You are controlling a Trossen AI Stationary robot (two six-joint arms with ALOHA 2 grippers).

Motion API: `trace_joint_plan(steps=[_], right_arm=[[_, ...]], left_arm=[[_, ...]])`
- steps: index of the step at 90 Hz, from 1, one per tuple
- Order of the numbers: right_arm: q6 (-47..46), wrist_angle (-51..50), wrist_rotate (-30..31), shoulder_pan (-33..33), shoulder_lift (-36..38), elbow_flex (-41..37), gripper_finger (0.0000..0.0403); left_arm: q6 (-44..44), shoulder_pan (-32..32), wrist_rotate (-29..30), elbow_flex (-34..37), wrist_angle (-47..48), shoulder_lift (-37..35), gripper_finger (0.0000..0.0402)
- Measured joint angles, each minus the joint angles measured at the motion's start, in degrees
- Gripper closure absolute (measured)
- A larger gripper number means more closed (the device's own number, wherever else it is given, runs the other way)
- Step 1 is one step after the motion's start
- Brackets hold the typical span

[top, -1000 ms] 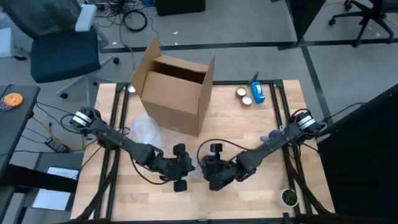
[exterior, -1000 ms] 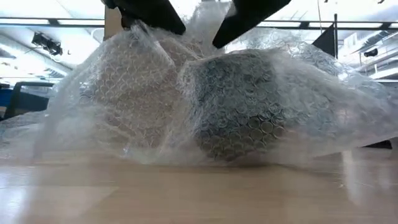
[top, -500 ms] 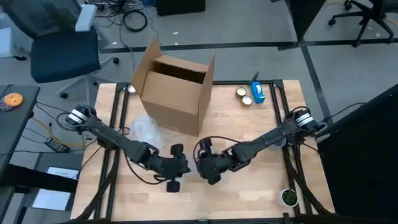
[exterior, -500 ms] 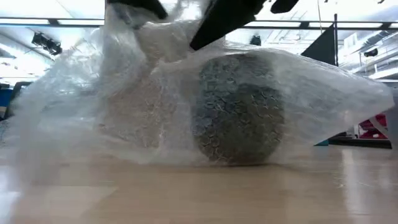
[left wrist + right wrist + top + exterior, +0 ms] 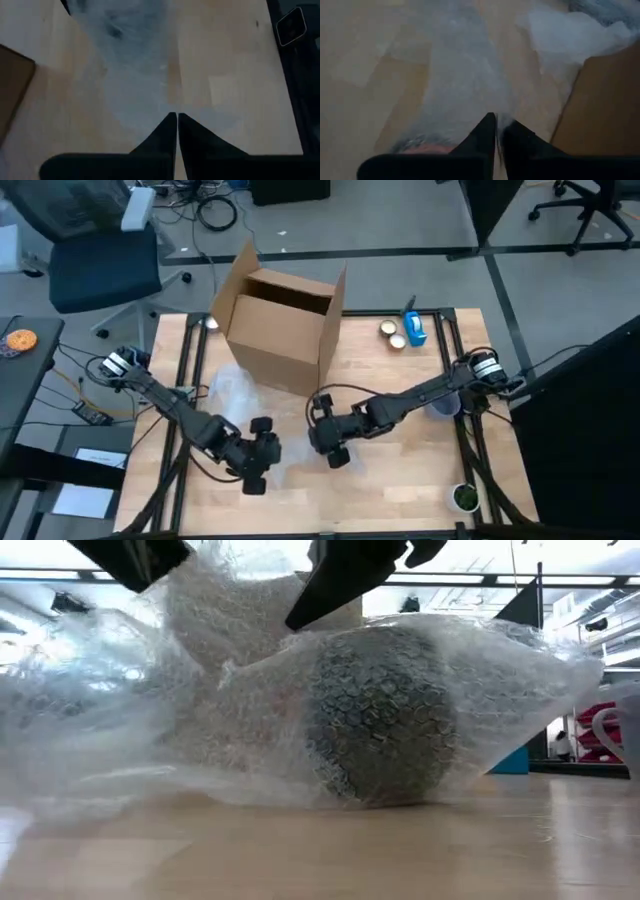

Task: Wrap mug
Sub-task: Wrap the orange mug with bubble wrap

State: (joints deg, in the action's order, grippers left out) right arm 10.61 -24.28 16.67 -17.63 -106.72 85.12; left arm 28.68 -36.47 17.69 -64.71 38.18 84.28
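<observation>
High view: the left hand [image 5: 258, 462] and the right hand [image 5: 328, 442] sit low over the front middle of the wooden tabletop [image 5: 400, 480], a clear sheet of bubble wrap [image 5: 290, 465] lying between them, its long axis running left to right. Behind them stands an open cardboard box [image 5: 280, 325], with a second crumpled piece of clear wrap [image 5: 232, 388] beside its left front corner. The mug itself cannot be made out from above.

Low view: the mug [image 5: 380, 715] shows as a dark, rounded, barrel-like shape inside the bubble wrap [image 5: 230, 710], resting on the tabletop [image 5: 320, 850]. Which way its mouth or handle points cannot be told through the dimpled film. The wrap is translucent, covered in small round cells, bunched upward where the dark fingers [image 5: 340, 580] of one arm come down, and tapering to a point on the right only.

Left wrist view: the left hand [image 5: 176, 120] has its two dark fingers pressed together on nothing, above the loose bubble wrap [image 5: 135, 65].

Right wrist view: the right hand [image 5: 498, 122] is nearly closed, pinching the bubble wrap [image 5: 465, 75], with the brown box wall [image 5: 600, 105] close by.
</observation>
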Motion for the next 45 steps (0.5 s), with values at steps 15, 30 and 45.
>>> trace_joint_plan(steps=[15, 30, 45], right_arm=[[-0.07, 0.64, -4.39, 1.1, -0.01, 0.0, 0.0403], [-0.53, 1.63, -5.8, 1.58, -0.02, 0.0, 0.0403], [-1.71, 1.95, -5.83, 1.62, -0.02, 0.0, 0.0403]], left_arm=[[4.59, -3.4, 0.34, 0.23, 0.35, -0.01, 0.0401], [11.59, -7.97, 1.84, 1.69, 0.4, 0.01, 0.0401], [18.7, -13.33, 9.06, 5.87, -6.49, 0.01, 0.04]])
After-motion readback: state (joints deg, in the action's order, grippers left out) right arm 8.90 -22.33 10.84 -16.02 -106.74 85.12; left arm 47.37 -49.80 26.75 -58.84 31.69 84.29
